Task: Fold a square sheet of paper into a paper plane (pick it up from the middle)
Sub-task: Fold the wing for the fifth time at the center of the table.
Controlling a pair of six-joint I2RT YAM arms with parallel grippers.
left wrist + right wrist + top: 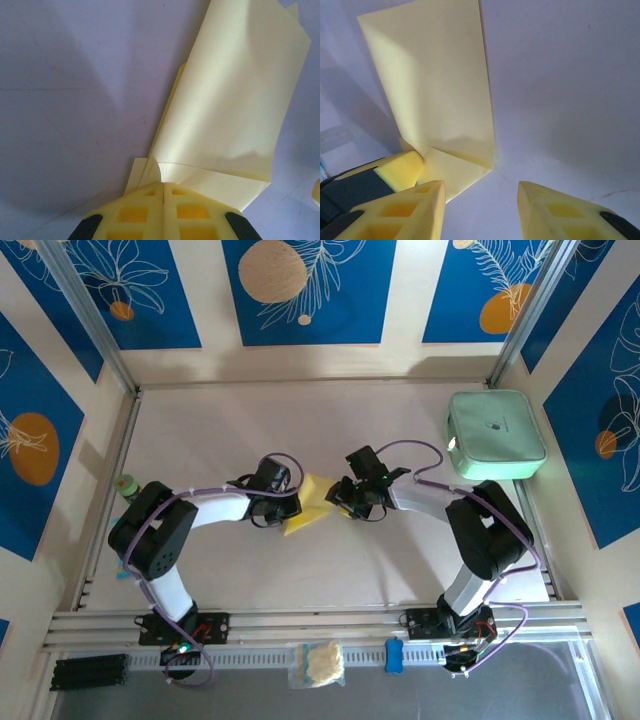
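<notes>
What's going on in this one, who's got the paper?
The left gripper has its fingers shut on one edge of a partly folded yellow sheet of paper, with much of the sheet raised above the table near its middle. The right gripper sits close beside the sheet with its fingers apart, gripping nothing. The sheet shows a crease or two but is no plane yet. A mint-green case lies at the far right.

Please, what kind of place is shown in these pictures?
Probably a robot test cell, not a home: a left arm and right arm bolted to an aluminium rail, a pale table, and blue printed panels enclosing it.
</notes>
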